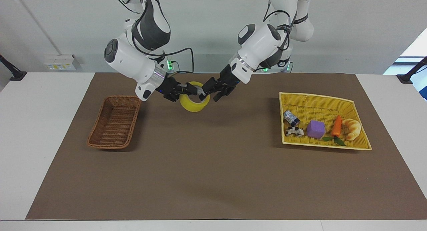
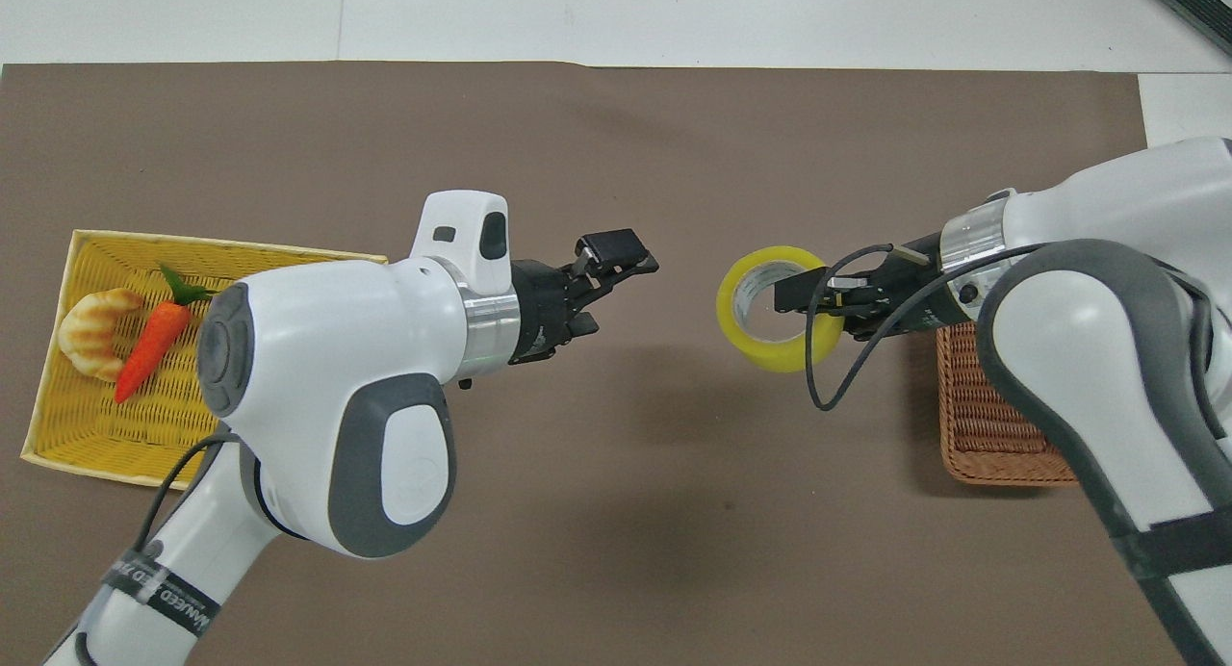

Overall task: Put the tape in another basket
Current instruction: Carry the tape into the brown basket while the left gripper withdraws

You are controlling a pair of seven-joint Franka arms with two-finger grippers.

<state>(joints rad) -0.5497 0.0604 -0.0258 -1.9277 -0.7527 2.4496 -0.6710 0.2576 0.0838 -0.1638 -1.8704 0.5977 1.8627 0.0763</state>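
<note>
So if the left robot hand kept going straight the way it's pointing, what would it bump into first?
Probably the tape, which the right gripper holds up in the air. The open left gripper points across at it over bare mat, though its height is hard to judge.

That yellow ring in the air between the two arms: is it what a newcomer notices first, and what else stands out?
Yes: the tape hangs above the brown mat, pinched by the right gripper, while the left gripper stands open and apart from it. The empty brown wicker basket waits at the right arm's end of the table. At the left arm's end, the yellow basket holds a carrot, a croissant and a purple cube.
</note>
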